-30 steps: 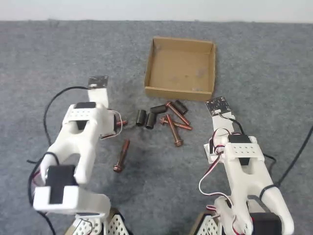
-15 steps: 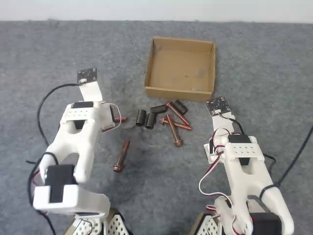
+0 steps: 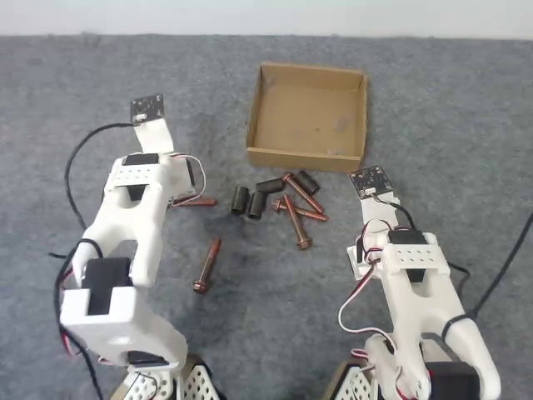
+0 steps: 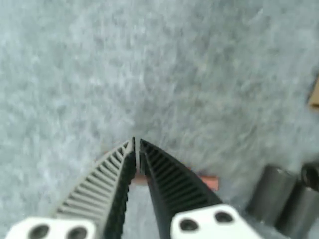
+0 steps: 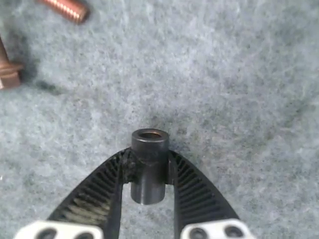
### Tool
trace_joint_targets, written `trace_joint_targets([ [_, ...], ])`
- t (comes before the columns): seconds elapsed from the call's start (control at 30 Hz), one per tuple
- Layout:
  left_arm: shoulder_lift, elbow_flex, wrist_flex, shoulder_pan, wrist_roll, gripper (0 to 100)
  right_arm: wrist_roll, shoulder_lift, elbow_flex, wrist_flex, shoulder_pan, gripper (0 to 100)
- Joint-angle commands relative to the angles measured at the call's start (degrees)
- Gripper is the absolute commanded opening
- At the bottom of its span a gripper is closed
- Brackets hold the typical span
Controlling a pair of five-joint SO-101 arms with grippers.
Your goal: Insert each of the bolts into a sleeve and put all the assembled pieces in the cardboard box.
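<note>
While the left gripper (image 4: 135, 149) is shut and empty just above a copper bolt (image 4: 208, 182), the right gripper (image 5: 148, 155) grasps a black sleeve (image 5: 148, 177), with loose bolts (image 3: 293, 218) and sleeves (image 3: 241, 200) lying on the grey carpet (image 3: 450, 125) near the cardboard box (image 3: 304, 157).

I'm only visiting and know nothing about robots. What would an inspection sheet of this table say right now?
Surface: grey felt-like mat, flat, no spills seen.
Job's things: cardboard box empty; four loose sleeves and five loose bolts on the mat in front of it; no bolt in a sleeve yet.
Clutter: nothing seen.
Grippers: left gripper shut and empty, just above a bolt; right gripper shut on a sleeve, held flat.
Cables: black cable loops beside the left arm; thin wires on the right arm; second cable at the mat's right edge.
Surroundings: pale wall behind the mat.
</note>
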Motion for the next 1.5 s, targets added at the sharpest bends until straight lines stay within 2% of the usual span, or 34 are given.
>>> trace_joint_targets([
  [0.0, -10.90, 0.22, 2.99, 0.35, 0.70, 1, 0.88, -2.51, -0.35, -0.92, -0.57, 0.6],
  [0.23, -23.56, 15.25, 2.46, 0.18, 0.35, 1, 0.88, -2.51, -0.35, -0.92, -0.40, 0.6],
  [0.43, -19.52, 20.35, -3.78, -0.18, 0.62, 1, 1.05, -2.51, -0.35, -0.92, -0.48, 0.6],
  [0.67, -10.73, 11.21, -0.88, -2.73, 0.70, 1, 2.99, -2.51, -0.35, -0.84, -0.57, 0.6],
  [0.93, 2.73, -5.49, 7.74, -2.73, 0.70, 1, 3.16, -2.51, -0.35, -0.84, -0.57, 0.6],
  [1.07, 6.24, -11.65, 7.47, -2.46, 0.70, 1, 3.16, -2.51, -0.35, -0.84, -0.57, 0.6],
  [1.27, 8.70, -15.69, 0.97, -2.11, 0.70, 1, 3.25, -2.51, -0.35, -0.92, -0.40, 0.6],
  [1.47, 8.26, -15.34, -0.44, 3.34, 0.62, 1, 3.25, -2.51, -0.35, -1.71, -0.48, 0.6],
])
